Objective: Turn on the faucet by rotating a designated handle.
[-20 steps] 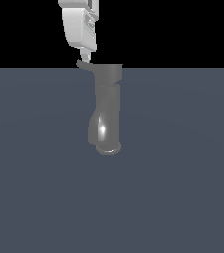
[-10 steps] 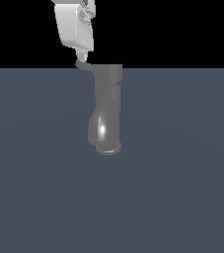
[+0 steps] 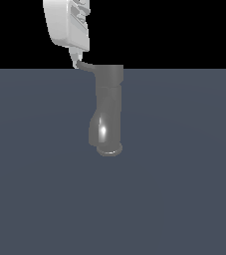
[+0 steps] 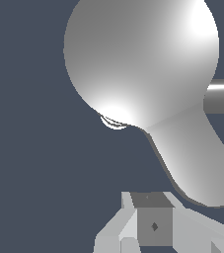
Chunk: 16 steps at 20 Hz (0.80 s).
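The faucet (image 3: 108, 112) stands alone mid-floor (image 3: 184, 199), its handle (image 3: 87, 65) meeting the gripper (image 3: 76, 61) tip, whose finger spread I cannot tell.

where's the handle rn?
In the exterior view the handle sticks out from the top cap of the faucet toward the exterior view's left, its tip right under the white gripper at the horizon line.

Flat slate-blue ground (image 3: 184, 189); black backdrop (image 3: 184, 30) above.
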Each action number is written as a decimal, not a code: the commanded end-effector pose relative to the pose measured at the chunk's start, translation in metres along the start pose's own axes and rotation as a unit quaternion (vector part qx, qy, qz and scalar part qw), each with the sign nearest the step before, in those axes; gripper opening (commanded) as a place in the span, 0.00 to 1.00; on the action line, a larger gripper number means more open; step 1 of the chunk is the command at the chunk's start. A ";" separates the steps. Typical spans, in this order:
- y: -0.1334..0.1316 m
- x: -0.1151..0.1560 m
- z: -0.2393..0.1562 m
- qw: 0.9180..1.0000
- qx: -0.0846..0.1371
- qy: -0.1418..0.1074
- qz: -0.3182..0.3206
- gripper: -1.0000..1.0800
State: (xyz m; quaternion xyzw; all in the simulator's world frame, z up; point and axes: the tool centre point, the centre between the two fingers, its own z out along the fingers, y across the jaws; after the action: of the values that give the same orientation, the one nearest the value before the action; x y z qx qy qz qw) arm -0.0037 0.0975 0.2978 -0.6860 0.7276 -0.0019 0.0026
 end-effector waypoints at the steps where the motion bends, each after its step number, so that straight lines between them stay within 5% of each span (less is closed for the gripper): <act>1: 0.003 0.002 0.000 1.000 0.000 0.001 0.000 0.00; 16: 0.043 0.023 0.000 1.000 -0.002 0.001 0.001 0.00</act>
State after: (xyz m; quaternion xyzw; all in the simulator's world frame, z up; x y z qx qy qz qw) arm -0.0434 0.0903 0.2978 -0.6920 0.7219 -0.0012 0.0029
